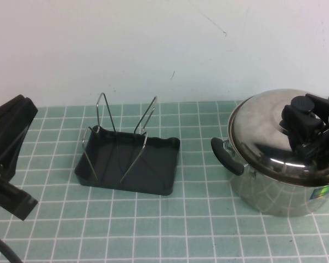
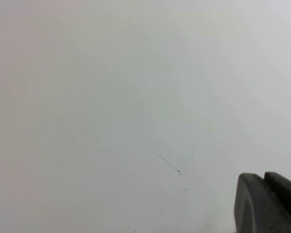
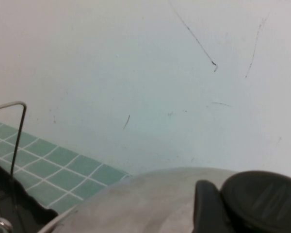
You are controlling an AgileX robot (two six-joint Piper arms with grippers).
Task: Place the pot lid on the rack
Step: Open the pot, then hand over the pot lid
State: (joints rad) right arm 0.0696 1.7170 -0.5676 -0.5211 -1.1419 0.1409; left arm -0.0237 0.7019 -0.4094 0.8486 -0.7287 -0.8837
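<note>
The pot lid (image 1: 268,131) is a shiny steel dome with a black knob (image 1: 300,103). It lies on the steel pot (image 1: 274,192) at the right of the table. My right gripper (image 1: 302,118) is at the lid's top, shut on the knob. In the right wrist view one dark finger (image 3: 206,206) presses against the knob (image 3: 262,194) above the lid (image 3: 140,204). The rack (image 1: 153,164), a dark tray with bent wire loops (image 1: 145,123), stands left of the pot, and one loop (image 3: 17,121) shows in the right wrist view. My left gripper (image 1: 23,104) is shut and empty at the far left, raised off the table.
The pot has a black side handle (image 1: 227,156) pointing toward the rack. The green tiled mat (image 1: 170,230) covers the table up to a white wall (image 1: 153,44) behind. The left wrist view shows only the wall and the closed fingertips (image 2: 252,204).
</note>
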